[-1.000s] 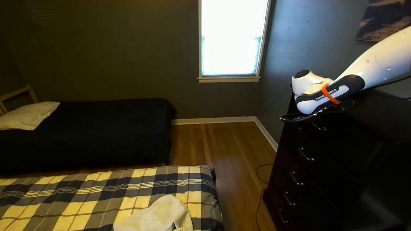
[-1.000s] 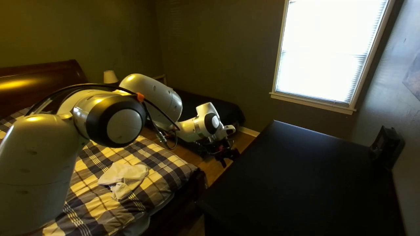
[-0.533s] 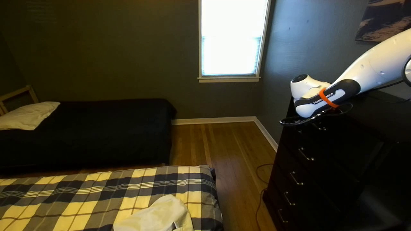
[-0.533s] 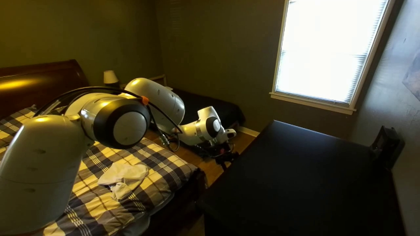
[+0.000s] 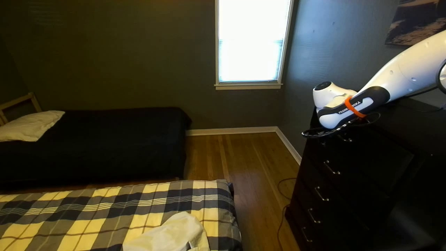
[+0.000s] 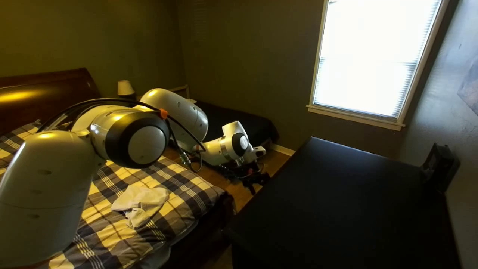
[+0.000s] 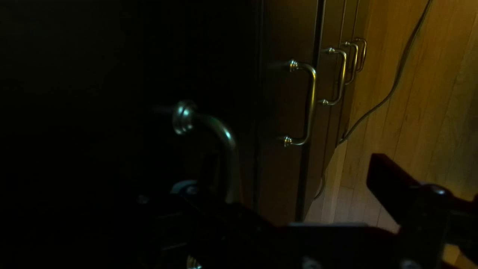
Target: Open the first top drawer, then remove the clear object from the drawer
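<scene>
The top drawer (image 7: 224,74) of the dark dresser (image 6: 336,209) has a metal handle (image 7: 224,136), seen up close in the wrist view. The handle also shows in an exterior view (image 5: 345,138), just below the arm's wrist. My gripper (image 7: 295,166) is open, its fingers wide apart. The left finger appears to be behind the handle, between it and the drawer front; the right finger is out over the floor. In an exterior view the gripper (image 6: 259,184) is at the dresser's front edge. The drawer's inside is hidden. The clear object is out of view.
Lower drawers with similar handles (image 7: 312,104) lie below. A dark boxy object (image 6: 442,168) stands on the dresser top by the wall. A plaid bed (image 6: 175,183) with a pale cloth (image 6: 142,203) faces the dresser. A cable (image 7: 396,82) runs along the wooden floor.
The arm has dipped, then shifted slightly away from the dresser. The top drawer's handle shows slightly further left, so the drawer may have come out a little.
</scene>
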{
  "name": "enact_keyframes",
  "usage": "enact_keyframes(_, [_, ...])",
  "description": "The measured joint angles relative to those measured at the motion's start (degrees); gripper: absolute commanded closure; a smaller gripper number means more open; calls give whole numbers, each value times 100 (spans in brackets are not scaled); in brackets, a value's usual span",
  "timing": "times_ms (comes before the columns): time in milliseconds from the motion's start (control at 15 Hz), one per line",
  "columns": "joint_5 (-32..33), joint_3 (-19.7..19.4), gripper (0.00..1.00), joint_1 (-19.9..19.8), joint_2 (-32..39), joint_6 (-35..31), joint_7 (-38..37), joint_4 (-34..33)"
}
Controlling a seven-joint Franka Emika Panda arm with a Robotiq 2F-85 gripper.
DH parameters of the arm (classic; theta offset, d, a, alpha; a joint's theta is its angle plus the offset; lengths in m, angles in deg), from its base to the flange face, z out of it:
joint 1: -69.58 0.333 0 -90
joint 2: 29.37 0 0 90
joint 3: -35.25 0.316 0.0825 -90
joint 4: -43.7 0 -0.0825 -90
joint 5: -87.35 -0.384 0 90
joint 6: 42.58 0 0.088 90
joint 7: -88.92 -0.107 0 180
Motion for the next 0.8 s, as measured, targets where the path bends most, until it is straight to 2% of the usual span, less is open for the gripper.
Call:
enact_keyframes(200, [86, -9, 0, 106, -22, 0, -21, 58])
enact_keyframes(800, [1161, -80, 0, 414, -81, 4, -901, 361])
